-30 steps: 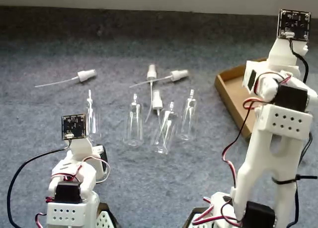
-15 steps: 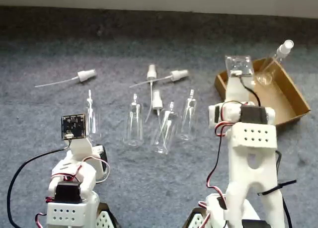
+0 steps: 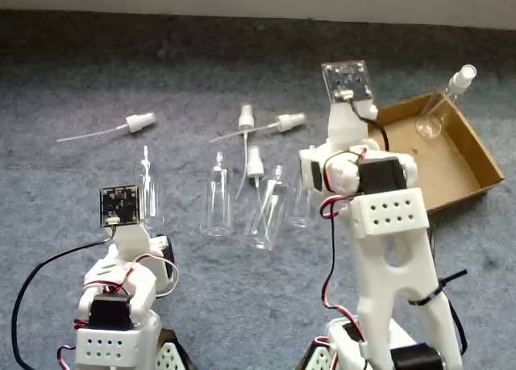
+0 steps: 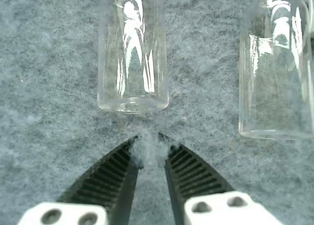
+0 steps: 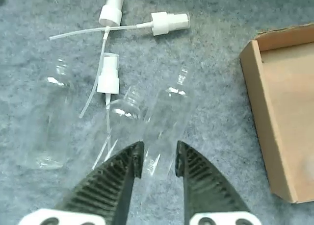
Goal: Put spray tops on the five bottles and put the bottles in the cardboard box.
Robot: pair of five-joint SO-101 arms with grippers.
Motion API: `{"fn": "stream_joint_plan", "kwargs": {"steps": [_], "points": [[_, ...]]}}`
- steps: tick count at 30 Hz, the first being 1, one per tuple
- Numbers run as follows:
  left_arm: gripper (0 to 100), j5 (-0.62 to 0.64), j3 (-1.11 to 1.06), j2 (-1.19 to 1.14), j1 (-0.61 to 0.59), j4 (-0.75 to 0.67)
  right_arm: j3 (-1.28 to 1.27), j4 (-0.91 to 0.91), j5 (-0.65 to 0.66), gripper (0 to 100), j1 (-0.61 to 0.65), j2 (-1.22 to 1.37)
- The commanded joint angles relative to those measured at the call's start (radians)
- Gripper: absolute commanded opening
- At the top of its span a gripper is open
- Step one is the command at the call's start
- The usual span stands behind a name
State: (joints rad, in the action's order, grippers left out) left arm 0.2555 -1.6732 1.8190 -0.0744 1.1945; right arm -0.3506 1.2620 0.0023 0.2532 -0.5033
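Note:
Several clear bottles lie uncapped on the grey carpet: one (image 3: 147, 189) by the left arm, two in the middle (image 3: 216, 197) (image 3: 266, 209), and one (image 3: 302, 201) partly under the right arm. Loose spray tops (image 3: 139, 122) (image 3: 246, 116) (image 3: 290, 122) (image 3: 255, 162) lie beyond them. A capped bottle (image 3: 439, 108) leans in the cardboard box (image 3: 435, 172). My right gripper (image 5: 156, 159) is open, with the base of a bottle (image 5: 167, 112) between its fingertips. My left gripper (image 4: 149, 144) is open by a narrow gap just short of a bottle (image 4: 132, 48), holding nothing.
The box (image 5: 257, 97) stands to the right of the bottle row, close beside the right arm. Thin dip tubes from the tops (image 5: 110, 68) cross between the bottles. A second bottle (image 4: 274, 68) lies beside the one at the left gripper. A dark strip borders the carpet's far side.
The right arm has swung from over the box toward the middle, ending over the rightmost lying bottle. The capped bottle stays leaning in the box. The left arm has not moved.

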Motion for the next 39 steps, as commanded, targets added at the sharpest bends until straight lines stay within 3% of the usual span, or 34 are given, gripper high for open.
{"fn": "stream_joint_plan", "kwargs": {"steps": [1, 6, 13, 23, 27, 39], "points": [[0, -0.015, -0.021, 0.002, 0.012, -0.011, 0.127, 0.01, -0.038, 8.4, 0.033, 0.13], [0, -0.015, -0.021, 0.002, 0.012, -0.011, 0.2, 0.01, -0.038, 9.4, 0.051, 0.314], [0, -0.015, -0.021, 0.002, 0.012, -0.011, 0.315, 0.012, -0.101, 23.2, 0.051, 0.486], [0, -0.015, -0.021, 0.002, 0.012, -0.011, 0.487, 0.012, -0.204, 23.5, 0.047, 0.727], [0, -0.015, -0.021, 0.002, 0.012, -0.011, 0.518, 0.025, -0.322, 23.5, -0.001, 0.802], [0, -0.015, -0.021, 0.002, 0.013, -0.011, 0.602, 0.105, -0.327, 23.8, -0.038, 1.006]]}}
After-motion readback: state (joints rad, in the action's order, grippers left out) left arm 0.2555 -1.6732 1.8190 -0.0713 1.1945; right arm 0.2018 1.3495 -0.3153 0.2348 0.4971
